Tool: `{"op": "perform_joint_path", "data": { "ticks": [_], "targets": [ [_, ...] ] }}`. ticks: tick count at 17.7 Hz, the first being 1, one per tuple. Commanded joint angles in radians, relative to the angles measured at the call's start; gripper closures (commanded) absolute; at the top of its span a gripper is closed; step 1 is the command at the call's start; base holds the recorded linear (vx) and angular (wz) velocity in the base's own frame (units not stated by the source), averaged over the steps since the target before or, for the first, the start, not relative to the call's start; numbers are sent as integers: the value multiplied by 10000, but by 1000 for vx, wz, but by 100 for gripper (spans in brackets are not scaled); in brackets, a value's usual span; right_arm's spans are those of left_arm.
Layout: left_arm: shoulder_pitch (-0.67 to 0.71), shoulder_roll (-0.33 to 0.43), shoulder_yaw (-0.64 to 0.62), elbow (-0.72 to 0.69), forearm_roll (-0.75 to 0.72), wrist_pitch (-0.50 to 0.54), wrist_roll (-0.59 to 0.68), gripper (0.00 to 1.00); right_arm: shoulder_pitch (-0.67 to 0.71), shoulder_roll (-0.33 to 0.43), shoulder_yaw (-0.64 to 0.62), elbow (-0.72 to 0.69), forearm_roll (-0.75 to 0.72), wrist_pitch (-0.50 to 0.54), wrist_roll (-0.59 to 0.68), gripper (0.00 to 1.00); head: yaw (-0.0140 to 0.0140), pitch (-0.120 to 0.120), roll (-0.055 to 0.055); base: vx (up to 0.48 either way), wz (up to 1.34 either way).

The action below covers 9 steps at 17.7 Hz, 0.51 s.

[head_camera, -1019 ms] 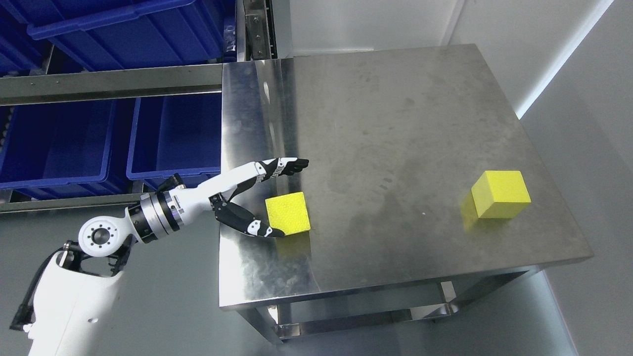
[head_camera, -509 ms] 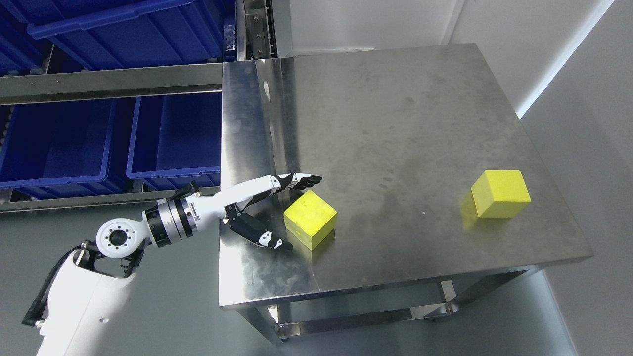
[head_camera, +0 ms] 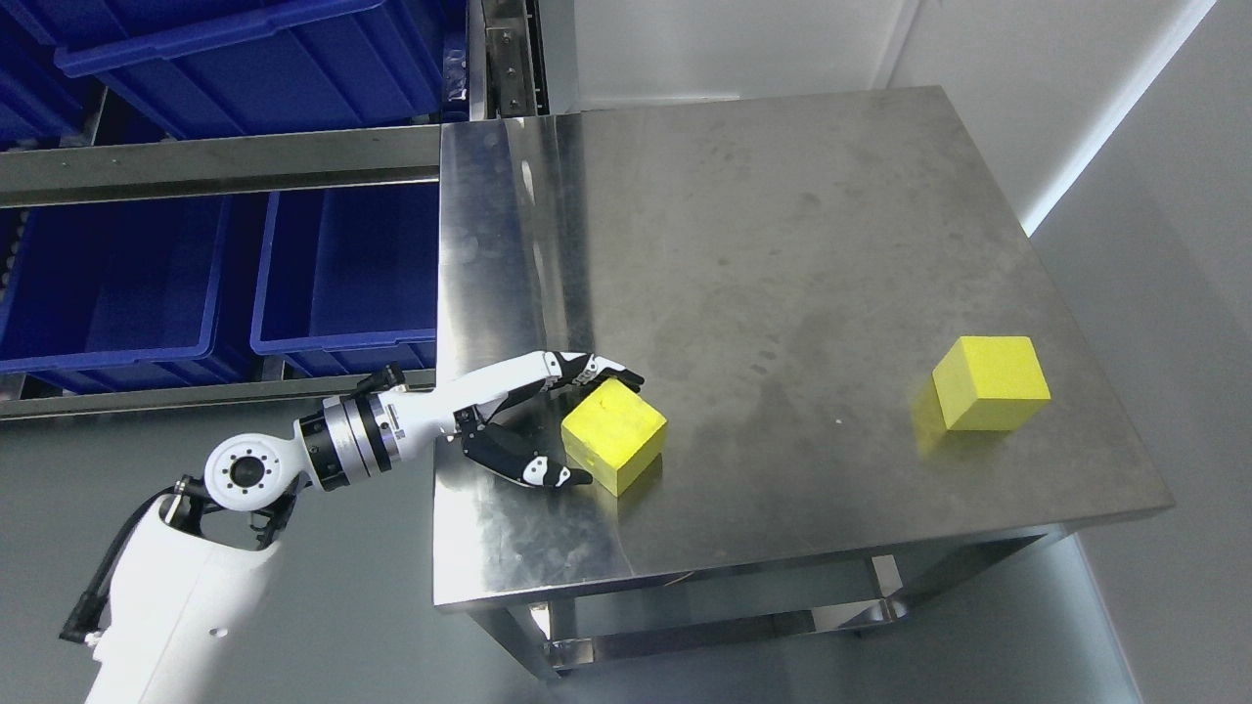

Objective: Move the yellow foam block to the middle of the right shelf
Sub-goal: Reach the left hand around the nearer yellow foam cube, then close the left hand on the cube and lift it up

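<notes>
Our left hand brackets the near yellow foam cube just to its right, fingers spread, not clamped.

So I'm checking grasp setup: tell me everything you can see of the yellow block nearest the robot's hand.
The near yellow foam block is a plain cube, matte and slightly pitted, turned corner-on to the table's front edge. It rests flat on the steel table near its front left. The left hand brackets its left side, fingers at the top corner, thumb by the lower edge; not lifted.
</notes>
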Motion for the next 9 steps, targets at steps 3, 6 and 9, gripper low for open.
{"op": "perform_joint_path", "data": {
  "ticks": [3,6,9],
  "targets": [
    [119,-2184,2044,409,48,0,-36,66,-31,-175,0,-174,0,3,2,0,0,0,0,0,0],
    [150,-2631,2475,394,94,-91,-342,71,-31,-175,0,-174,0,3,2,0,0,0,0,0,0],
    [-48,-2857,3059,394,1559,-976,-68,69,-31,-175,0,-174,0,3,2,0,0,0,0,0,0]
  ]
}}
